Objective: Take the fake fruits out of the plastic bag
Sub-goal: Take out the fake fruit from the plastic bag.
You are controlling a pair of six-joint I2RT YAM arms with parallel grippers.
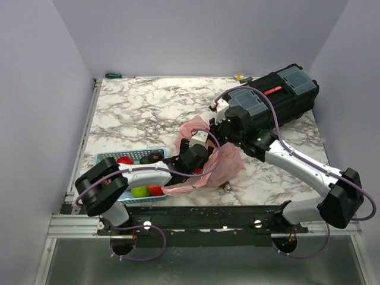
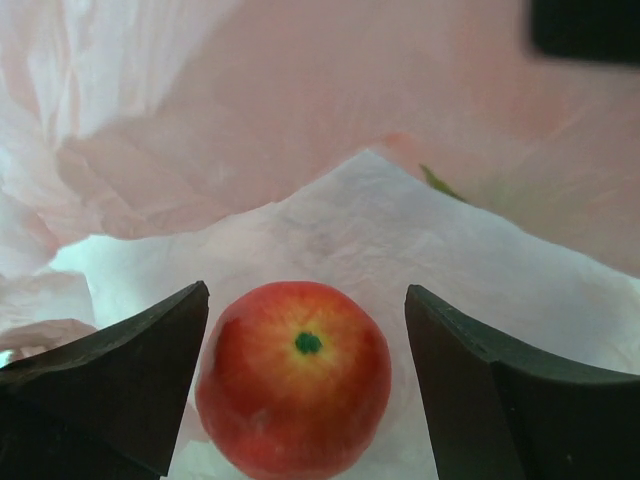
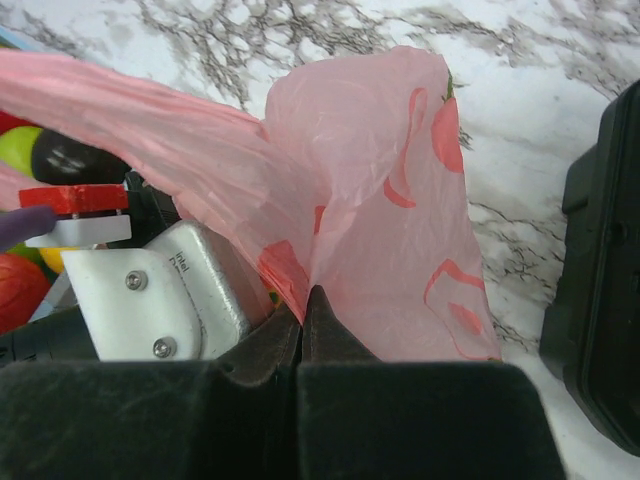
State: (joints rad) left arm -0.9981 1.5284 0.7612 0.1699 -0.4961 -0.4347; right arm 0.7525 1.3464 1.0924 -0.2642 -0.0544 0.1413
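Reaching into the bag (image 2: 300, 120) for a red fruit (image 2: 293, 380).

At the near left of the desk (image 1: 142, 107), a blue basket (image 1: 107, 158) with red and green fruits (image 1: 139, 191) lying in it, just beside the pink bag. Inside the bag, left gripper (image 2: 305, 300) spread wide, one finger on either side of the red fruit, a clear gap on the right, contact on the left impossible to tell. Red fruit resting on the bag's pale inner film, green stem spot facing the wrist camera. A little farther back, right gripper (image 3: 304, 305) pressed together on a fold of the bag, pinching it and holding the pink film up off the desk. Beyond, on the right, a black toolbox (image 1: 279, 98) lying slanted. At the far edge, a green-handled screwdriver (image 1: 116, 75).
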